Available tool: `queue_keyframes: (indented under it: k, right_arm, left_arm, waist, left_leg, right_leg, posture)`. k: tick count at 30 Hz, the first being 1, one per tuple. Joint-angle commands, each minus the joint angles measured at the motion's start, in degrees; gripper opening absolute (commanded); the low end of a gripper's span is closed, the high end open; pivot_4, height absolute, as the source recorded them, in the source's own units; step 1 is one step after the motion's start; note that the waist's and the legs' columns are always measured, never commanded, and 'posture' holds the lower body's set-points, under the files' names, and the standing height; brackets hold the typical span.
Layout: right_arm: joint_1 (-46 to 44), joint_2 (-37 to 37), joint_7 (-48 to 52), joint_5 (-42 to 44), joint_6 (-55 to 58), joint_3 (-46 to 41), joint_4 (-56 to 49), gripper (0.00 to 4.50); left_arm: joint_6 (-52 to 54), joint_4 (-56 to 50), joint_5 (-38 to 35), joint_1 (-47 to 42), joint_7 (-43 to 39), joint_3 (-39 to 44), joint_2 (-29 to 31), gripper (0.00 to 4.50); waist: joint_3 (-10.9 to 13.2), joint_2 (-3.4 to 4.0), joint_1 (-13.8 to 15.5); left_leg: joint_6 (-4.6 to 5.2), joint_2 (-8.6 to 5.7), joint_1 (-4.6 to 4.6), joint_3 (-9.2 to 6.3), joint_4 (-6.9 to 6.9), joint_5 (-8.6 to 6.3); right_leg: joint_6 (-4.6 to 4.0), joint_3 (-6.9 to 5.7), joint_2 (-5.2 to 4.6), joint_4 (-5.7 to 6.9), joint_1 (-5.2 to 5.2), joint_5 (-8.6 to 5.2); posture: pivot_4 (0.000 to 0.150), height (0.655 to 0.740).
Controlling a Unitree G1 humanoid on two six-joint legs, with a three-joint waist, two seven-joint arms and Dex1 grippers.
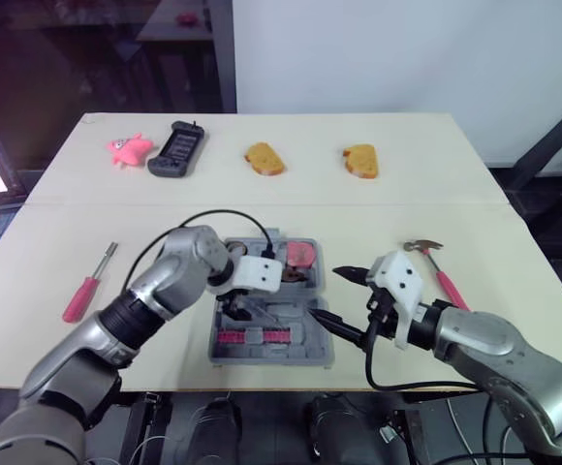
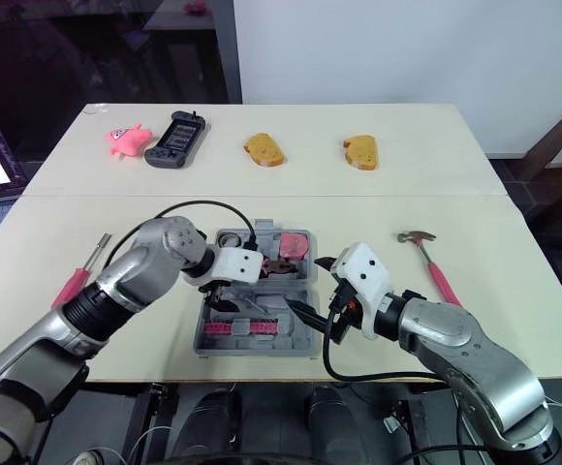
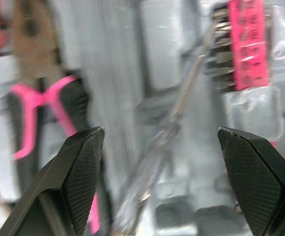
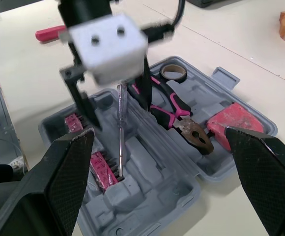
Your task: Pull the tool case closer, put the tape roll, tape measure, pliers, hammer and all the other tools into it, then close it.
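Note:
The grey tool case (image 1: pixel 262 356) lies open near the table's front edge. In it are the tape roll (image 4: pixel 173 73), a pink tape measure (image 4: pixel 233 123), pink-handled pliers (image 4: pixel 177 110) and a pink bit strip (image 3: pixel 248 44). My left gripper (image 1: pixel 233 310) hangs open over the case's middle, with a thin clear screwdriver (image 4: pixel 121 123) lying in the case below its fingers, apart from both. My right gripper (image 1: pixel 337 295) is open at the case's right edge and holds nothing. The hammer (image 1: pixel 436 266) lies to the right of the case, and a pink-handled screwdriver (image 1: pixel 87 286) lies to its left.
At the far side of the table lie a pink toy (image 1: pixel 128 148), a black handheld device (image 1: pixel 175 150) and two bread pieces (image 1: pixel 264 159) (image 1: pixel 360 161). A seam (image 1: pixel 407 204) runs across the tabletop behind the case.

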Motion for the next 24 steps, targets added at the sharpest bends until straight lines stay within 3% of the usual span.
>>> queue_keyframes:
  k: [1, 4, 10, 12, 15, 17, 24]
  right_arm:
    - [-0.57, 0.11, -0.06, 0.5, -0.46, -1.14, -1.48, 4.5]
    - [-0.69, 0.19, -0.15, 0.39, -0.52, -1.05, -1.37, 4.5]
    - [-0.93, 0.09, 0.11, 0.09, -0.88, -1.03, -0.81, 4.5]
    - [-1.08, 0.0, 0.33, -0.03, -1.07, -1.02, -0.51, 4.5]
    - [-1.42, 0.03, 0.46, -0.22, -1.21, -0.76, -0.25, 4.5]
    - [-1.56, 0.1, 0.48, -0.14, -1.23, -0.81, -0.25, 4.5]
    - [-0.87, 0.06, 0.13, 0.07, -0.94, -1.11, -1.04, 4.5]
  left_arm:
    - [-3.72, 1.26, -3.71, -1.38, -0.26, 4.13, 1.59, 3.86]
    - [-8.65, 3.89, -7.85, -1.33, -0.95, 7.03, 2.39, 3.86]
    - [-26.04, 14.81, -23.71, -0.12, -8.67, 17.17, 2.21, 3.86]
    - [-34.54, 20.02, -28.26, -0.56, -11.92, 17.24, 3.52, 3.86]
    - [-34.45, 23.96, -32.4, -2.94, -12.64, 11.2, 5.73, 3.86]
    - [-36.18, 26.84, -31.65, -4.08, -12.64, 9.61, 5.04, 3.86]
    - [-41.35, 31.24, -18.46, -6.96, -10.49, 6.35, 1.96, 3.86]
  waist:
    - [0.0, 0.0, -0.04]
    - [0.0, 0.0, -0.01]
    - [0.01, -0.01, -0.02]
    - [0.01, -0.01, -0.14]
    - [0.02, -0.02, -0.1]
    - [0.03, -0.04, 0.24]
    - [0.06, -0.1, -0.01]
  left_leg:
    - [0.0, 0.0, 0.0, 0.0, -0.03, 0.0]
    - [0.0, 0.0, 0.0, 0.0, -0.07, 0.0]
    - [0.0, 0.0, -0.01, 0.02, -0.08, 0.0]
    - [0.0, 0.01, -0.01, 0.02, -0.09, 0.0]
    - [0.0, 0.01, -0.01, 0.02, -0.13, 0.0]
    - [0.0, 0.0, -0.04, 0.02, -0.11, 0.0]
    - [0.0, -0.02, -0.06, 0.02, -0.11, 0.0]
  right_leg:
    - [0.0, 0.0, 0.0, 0.0, 0.0, 0.0]
    - [0.0, 0.0, 0.0, 0.0, -0.04, 0.0]
    - [0.0, 0.0, -0.01, 0.0, -0.06, 0.0]
    - [-0.01, 0.0, 0.0, 0.0, -0.07, 0.0]
    - [-0.01, 0.0, 0.0, 0.0, -0.09, 0.0]
    - [-0.01, 0.0, -0.01, 0.0, -0.09, 0.0]
    - [-0.01, 0.0, 0.0, -0.01, -0.1, 0.0]
  posture:
    - [0.15, 0.74]
    - [0.15, 0.74]
    - [0.15, 0.74]
    - [0.15, 0.74]
    - [0.15, 0.74]
    - [0.15, 0.74]
    - [0.15, 0.74]
